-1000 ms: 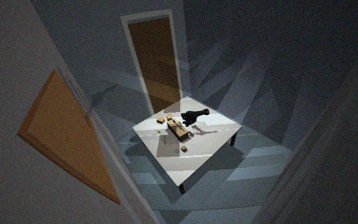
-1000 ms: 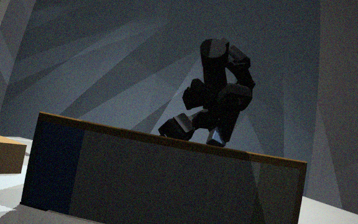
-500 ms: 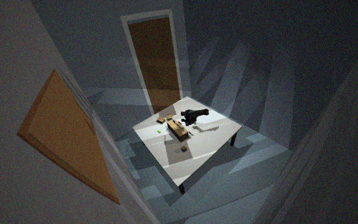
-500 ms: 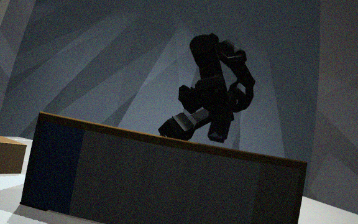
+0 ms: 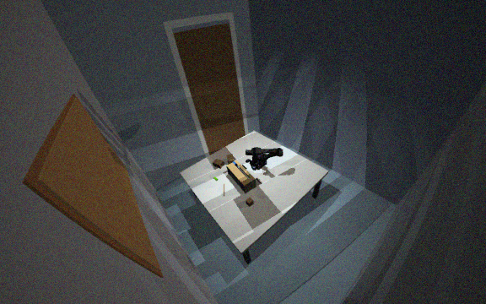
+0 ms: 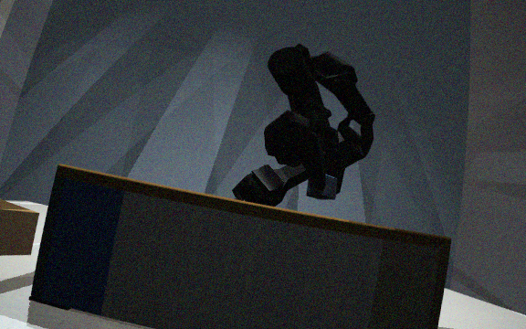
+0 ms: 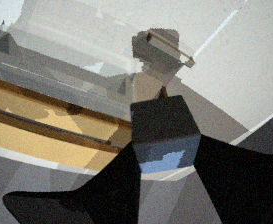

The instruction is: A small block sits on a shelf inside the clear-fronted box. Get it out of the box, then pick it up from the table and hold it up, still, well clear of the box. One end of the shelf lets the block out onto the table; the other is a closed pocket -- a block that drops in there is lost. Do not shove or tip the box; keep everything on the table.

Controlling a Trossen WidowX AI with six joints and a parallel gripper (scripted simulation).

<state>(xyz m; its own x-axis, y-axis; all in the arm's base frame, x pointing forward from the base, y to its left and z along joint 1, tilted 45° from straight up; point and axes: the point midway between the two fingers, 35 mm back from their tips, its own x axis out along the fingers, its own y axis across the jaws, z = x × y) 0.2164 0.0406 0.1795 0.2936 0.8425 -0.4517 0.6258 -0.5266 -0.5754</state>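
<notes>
The block (image 7: 163, 137) is out, clamped in the jaws above the box (image 6: 245, 256); only holding steady remains.

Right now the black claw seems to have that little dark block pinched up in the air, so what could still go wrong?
Two risks, as I judge it. The small dark blue-faced block is pinched between the black gripper fingers only by its sides, so a jerk could let it slip. Also, the gripper hangs not far above the long tan-topped box; a dropped block might land on or beside it, and a low swing could knock the box.
</notes>
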